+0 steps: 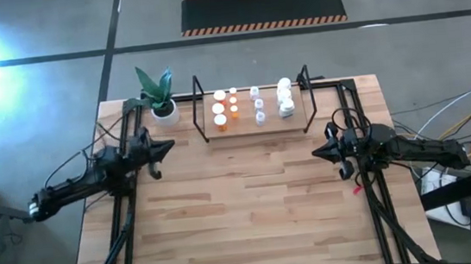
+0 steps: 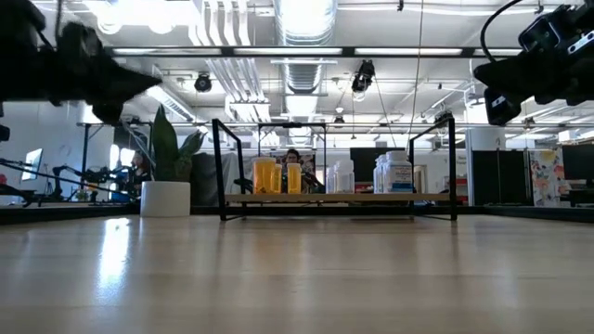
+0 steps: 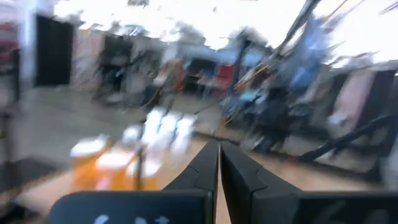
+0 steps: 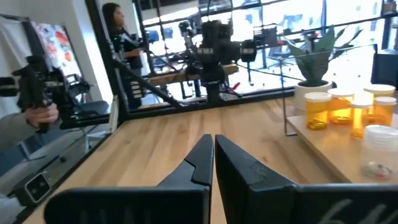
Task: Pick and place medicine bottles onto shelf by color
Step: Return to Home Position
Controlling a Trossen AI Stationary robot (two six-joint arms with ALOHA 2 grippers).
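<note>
The shelf (image 1: 252, 123), a small wooden board in a black wire frame, stands at the table's far middle. On it stand the medicine bottles in groups: orange ones (image 1: 221, 109) on the left, pale clear ones (image 1: 258, 105) in the middle, white ones (image 1: 285, 98) on the right. In the low view the same orange (image 2: 276, 176) and white (image 2: 394, 173) bottles stand upright on the board. My left gripper (image 1: 170, 144) hovers shut over the table's left side, pointing level toward the middle. My right gripper (image 1: 315, 152) hovers shut over the right side, facing it. Neither holds anything.
A white plant pot (image 1: 162, 110) with green leaves stands at the table's far left corner, beside the shelf. Black frame rails (image 1: 123, 221) run along both table sides. In the right wrist view, people (image 4: 118, 31) stand beyond the table's left edge. Bare wood (image 1: 251, 208) lies between the arms.
</note>
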